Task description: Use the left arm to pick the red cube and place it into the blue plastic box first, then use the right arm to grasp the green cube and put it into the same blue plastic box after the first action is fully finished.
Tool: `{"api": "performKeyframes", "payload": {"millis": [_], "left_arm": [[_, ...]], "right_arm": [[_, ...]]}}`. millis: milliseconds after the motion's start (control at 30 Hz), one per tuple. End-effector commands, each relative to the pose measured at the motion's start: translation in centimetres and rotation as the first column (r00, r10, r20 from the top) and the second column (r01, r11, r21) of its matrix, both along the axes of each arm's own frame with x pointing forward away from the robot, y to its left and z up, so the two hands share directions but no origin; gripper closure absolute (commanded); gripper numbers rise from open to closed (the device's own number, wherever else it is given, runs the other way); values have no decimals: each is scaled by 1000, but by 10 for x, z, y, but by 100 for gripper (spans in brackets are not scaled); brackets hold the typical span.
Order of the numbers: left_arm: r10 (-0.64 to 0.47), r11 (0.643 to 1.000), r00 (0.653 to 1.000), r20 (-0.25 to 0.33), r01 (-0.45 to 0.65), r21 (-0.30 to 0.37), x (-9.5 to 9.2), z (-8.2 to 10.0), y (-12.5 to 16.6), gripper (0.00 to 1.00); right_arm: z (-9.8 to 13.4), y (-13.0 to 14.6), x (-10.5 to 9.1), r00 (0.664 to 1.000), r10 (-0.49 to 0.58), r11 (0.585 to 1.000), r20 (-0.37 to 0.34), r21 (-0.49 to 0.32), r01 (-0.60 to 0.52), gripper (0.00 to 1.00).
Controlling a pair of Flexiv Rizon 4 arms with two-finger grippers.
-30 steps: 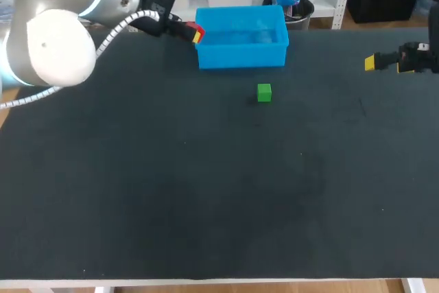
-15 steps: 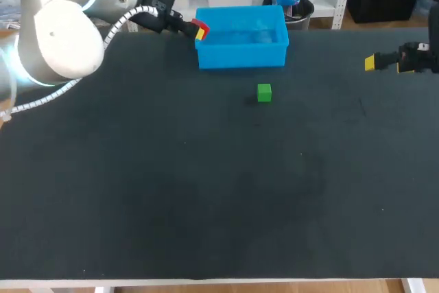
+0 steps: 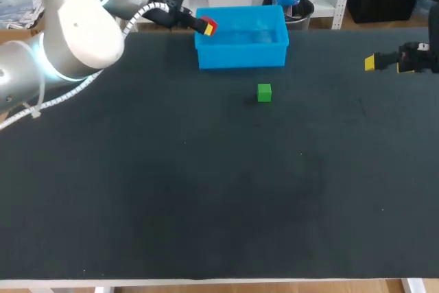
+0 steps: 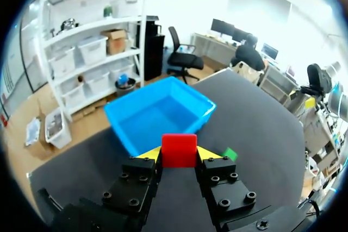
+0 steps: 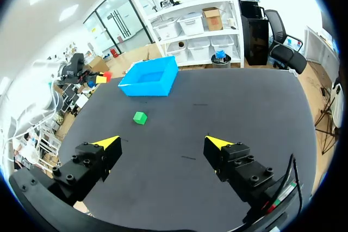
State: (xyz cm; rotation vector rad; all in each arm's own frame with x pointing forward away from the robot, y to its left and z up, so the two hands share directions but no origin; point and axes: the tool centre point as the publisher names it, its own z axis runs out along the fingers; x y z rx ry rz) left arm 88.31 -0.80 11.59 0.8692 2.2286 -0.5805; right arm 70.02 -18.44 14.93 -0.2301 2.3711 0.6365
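While the left gripper (image 4: 179, 153) clamps the red cube (image 4: 179, 150) between its yellow tips at the left rim of the blue plastic box (image 3: 241, 54), the green cube (image 3: 264, 92) lies on the table (image 3: 206, 204) near the box's front wall; the right gripper (image 5: 163, 144), fingers spread wide and empty, hangs well apart at the table's right side.

Right arm (image 3: 417, 58) mostly past view's edge

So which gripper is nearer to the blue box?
Left. The left gripper, holding the red cube, is at the blue box's left rim; the right gripper is far off to its right.
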Motion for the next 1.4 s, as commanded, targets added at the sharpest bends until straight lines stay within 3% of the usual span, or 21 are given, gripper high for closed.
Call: {"api": "performKeyframes", "payload": {"millis": [33, 367, 767, 1400], "left_arm": [[-18, 1000, 1000, -18, 18, 5, 25, -7, -11, 100], [-31, 999, 999, -32, 32, 5, 55, -18, -25, 100], [-34, 999, 997, -65, 35, 21, 77, -38, -37, 100], [5, 996, 993, -122, 6, 85, 81, -64, -46, 100]], "right_arm": [[0, 0, 0, 1000, 0, 1000, -1, -1, 0, 0], [0, 0, 0, 1000, 0, 1000, -1, -1, 0, 0], [0, 0, 0, 1000, 0, 1000, -1, -1, 0, 0], [0, 0, 0, 1000, 0, 1000, -1, -1, 0, 0]]}}
